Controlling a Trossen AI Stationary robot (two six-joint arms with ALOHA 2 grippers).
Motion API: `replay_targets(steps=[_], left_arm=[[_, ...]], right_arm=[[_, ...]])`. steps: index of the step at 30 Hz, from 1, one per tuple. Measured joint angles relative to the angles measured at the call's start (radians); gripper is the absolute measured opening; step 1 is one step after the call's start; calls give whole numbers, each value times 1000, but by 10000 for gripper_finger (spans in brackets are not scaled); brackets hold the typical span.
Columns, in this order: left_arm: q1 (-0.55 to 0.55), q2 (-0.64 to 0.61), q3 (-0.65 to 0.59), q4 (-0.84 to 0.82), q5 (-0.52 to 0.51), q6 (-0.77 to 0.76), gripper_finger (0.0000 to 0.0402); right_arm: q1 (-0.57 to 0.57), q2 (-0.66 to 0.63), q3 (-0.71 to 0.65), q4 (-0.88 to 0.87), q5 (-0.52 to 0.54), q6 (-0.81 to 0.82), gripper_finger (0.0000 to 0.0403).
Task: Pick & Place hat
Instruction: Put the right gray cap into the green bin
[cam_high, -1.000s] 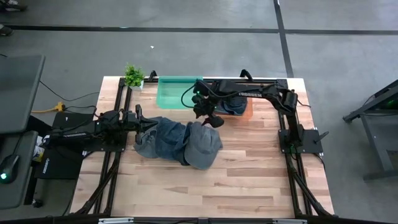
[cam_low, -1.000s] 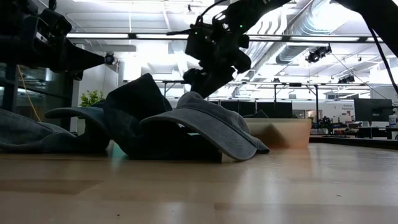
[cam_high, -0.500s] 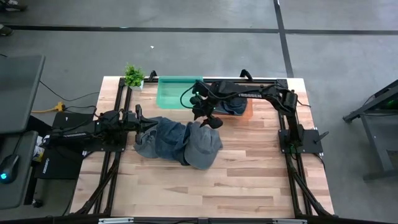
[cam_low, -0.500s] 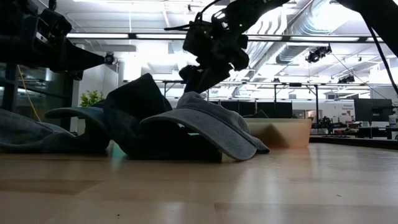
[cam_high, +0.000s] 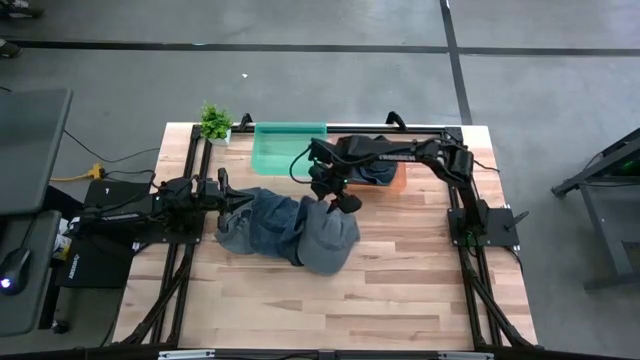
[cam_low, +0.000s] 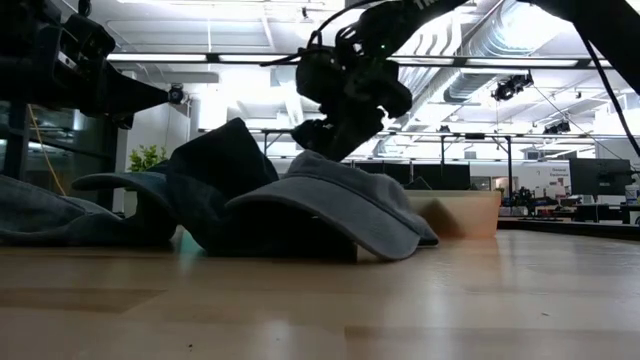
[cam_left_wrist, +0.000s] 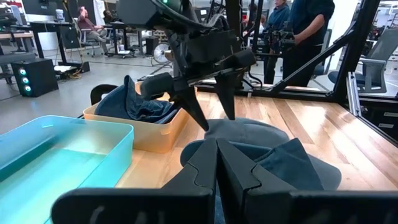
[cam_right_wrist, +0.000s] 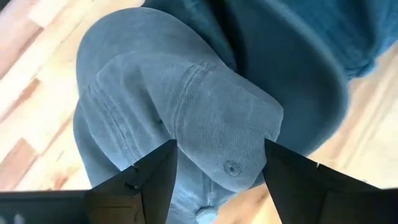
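Several blue-grey denim caps lie in a heap (cam_high: 285, 228) mid-table. The nearest-right one, a grey cap (cam_high: 328, 240) (cam_low: 330, 200) (cam_right_wrist: 186, 99), rests on its brim. My right gripper (cam_high: 338, 197) (cam_low: 325, 135) (cam_right_wrist: 221, 155) is open and points down, with a finger on either side of that cap's crown (cam_left_wrist: 242, 130). My left gripper (cam_high: 243, 203) (cam_left_wrist: 217, 155) is shut and hovers level over the heap's left end, touching nothing. Another dark cap (cam_high: 378, 172) lies in the orange bin. My right gripper comes at the grey cap's crown (cam_right_wrist: 230, 167) from above, and its open fingertips (cam_left_wrist: 200, 117) are right at the cloth. I cannot tell whether they touch it. The cap lies on the table and against the heap.
A teal bin (cam_high: 285, 148) and an orange bin (cam_high: 398, 182) stand side by side at the far edge, with a small potted plant (cam_high: 215, 123) at the far left corner. Bare wood lies toward the near edge (cam_high: 330, 310). People stand in the room beyond.
My right gripper has come down and a little toward the near edge, onto the grey cap's crown, staying open. The cap's brim has shifted slightly.
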Motion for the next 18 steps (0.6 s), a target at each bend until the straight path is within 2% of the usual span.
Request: replay_targets(steps=[8, 18], left_arm=[[0, 0, 0, 0, 0, 0, 1], [0, 0, 0, 0, 0, 0, 1]], right_arm=[[13, -7, 0, -49, -44, 15, 193], [27, -7, 0, -117, -71, 32, 138]])
